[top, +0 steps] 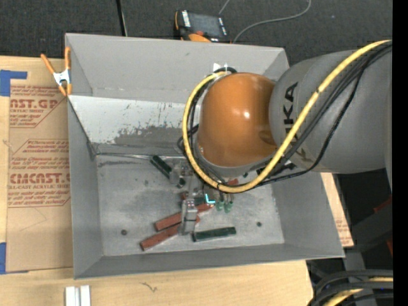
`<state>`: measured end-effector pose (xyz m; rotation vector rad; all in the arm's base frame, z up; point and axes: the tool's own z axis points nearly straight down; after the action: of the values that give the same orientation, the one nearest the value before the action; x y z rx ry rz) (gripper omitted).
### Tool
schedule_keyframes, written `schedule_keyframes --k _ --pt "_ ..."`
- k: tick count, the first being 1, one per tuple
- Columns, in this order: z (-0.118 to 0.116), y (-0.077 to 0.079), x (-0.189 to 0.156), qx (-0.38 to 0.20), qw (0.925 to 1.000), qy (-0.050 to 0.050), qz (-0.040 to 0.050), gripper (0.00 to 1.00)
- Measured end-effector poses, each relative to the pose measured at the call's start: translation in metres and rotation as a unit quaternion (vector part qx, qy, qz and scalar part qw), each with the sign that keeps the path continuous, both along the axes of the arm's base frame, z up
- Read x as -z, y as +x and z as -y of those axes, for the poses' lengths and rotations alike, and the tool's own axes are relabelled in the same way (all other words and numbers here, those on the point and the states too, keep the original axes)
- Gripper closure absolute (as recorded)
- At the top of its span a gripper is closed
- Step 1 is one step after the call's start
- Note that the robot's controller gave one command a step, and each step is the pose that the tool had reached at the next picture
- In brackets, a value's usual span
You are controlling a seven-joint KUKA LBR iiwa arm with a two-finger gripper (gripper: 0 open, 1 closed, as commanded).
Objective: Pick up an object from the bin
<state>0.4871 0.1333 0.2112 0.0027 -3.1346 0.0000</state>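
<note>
While end effector (190, 217) hangs over red-brown bars (167, 222), grip can't tell, dk green bar (214, 233) beside

Bin (127, 107): grey sheet metal, matt, its back wall and floor scuffed and scratched with dull, rough-looking wear marks. Orange cover (239, 116) on the wrist: smooth, hard, plastic-looking shell, high gloss with bright reflections; arm casing (344, 120): smooth grey, satin sheen; cable (313, 107) looped round both: smooth yellow-and-black jacket, like rubber or plastic. Two reddish-brown strips (169, 222) on the bin floor: flat, matt; dark green strip (214, 233) beside them: smooth, faintly shiny, material not discernible.
</note>
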Motion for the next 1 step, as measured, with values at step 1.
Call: schedule_keyframes --k 1 --pt "0.0114 0.0049 0.1427 -0.202 0.9794 0.001 0.0049 0.0"
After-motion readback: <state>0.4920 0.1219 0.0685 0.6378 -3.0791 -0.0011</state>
